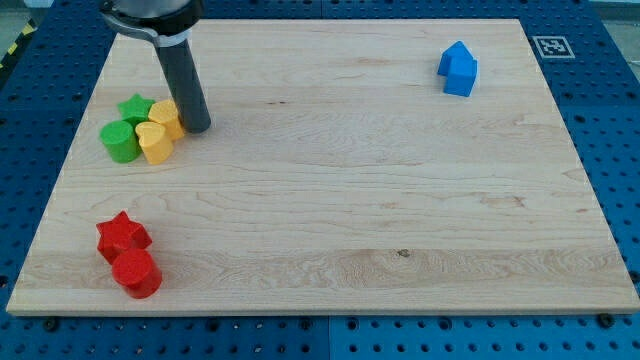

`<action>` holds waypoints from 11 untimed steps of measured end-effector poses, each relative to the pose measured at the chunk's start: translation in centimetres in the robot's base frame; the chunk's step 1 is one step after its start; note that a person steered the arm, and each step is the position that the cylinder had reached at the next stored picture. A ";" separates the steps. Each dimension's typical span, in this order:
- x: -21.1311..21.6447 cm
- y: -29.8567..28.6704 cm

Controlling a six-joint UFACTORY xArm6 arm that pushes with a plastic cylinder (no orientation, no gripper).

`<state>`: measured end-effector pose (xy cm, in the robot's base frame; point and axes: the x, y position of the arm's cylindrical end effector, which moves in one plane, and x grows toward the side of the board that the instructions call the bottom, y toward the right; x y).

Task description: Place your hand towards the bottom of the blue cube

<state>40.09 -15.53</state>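
A single camera view is given, so no part of the scene is shared with a second one. The bench (330, 200) is looked down on from high above and slightly from the side of the view's bottom, with the lens tilted towards the view's top. The wooden board is seen whole, its far edge drawn shorter than its near edge. A blue perforated surface (610, 150) is seen around it on all sides. The view is set at middle range. The rod is cut off by the view's top edge, at the left.
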 end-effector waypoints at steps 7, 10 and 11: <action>5.8 17.5; 9.0 28.9; 9.0 29.9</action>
